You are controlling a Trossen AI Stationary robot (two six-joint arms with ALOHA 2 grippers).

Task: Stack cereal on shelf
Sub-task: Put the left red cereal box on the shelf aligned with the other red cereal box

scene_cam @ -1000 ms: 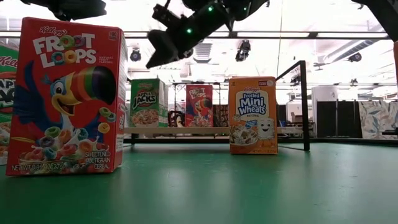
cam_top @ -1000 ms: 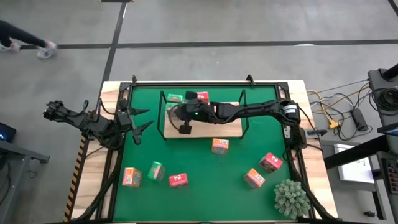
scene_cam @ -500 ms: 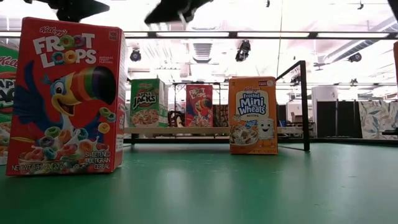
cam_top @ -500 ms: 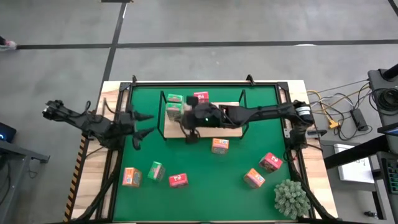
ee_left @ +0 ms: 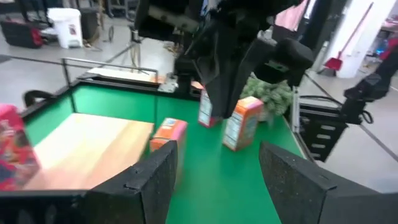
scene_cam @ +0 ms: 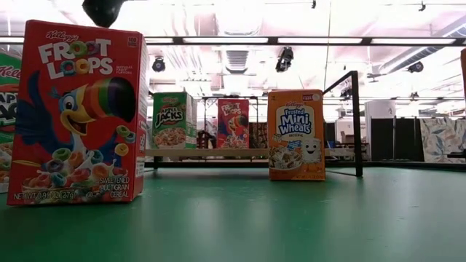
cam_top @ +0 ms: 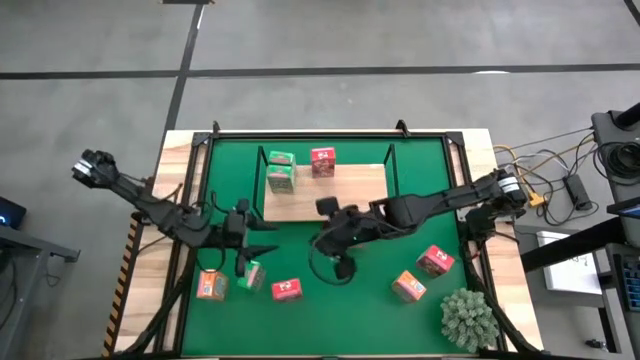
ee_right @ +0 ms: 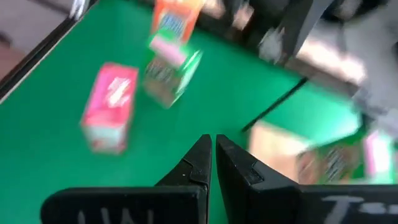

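Overhead view alone shows both arms, left jaws (cam_top: 262,243) spread, right jaws (cam_top: 342,268) pressed together, hidden at table level.

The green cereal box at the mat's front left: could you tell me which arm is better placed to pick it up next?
Probably the left. Its tool is open and hovers right beside the green cereal box, while the right tool is shut and farther over, mid-mat.
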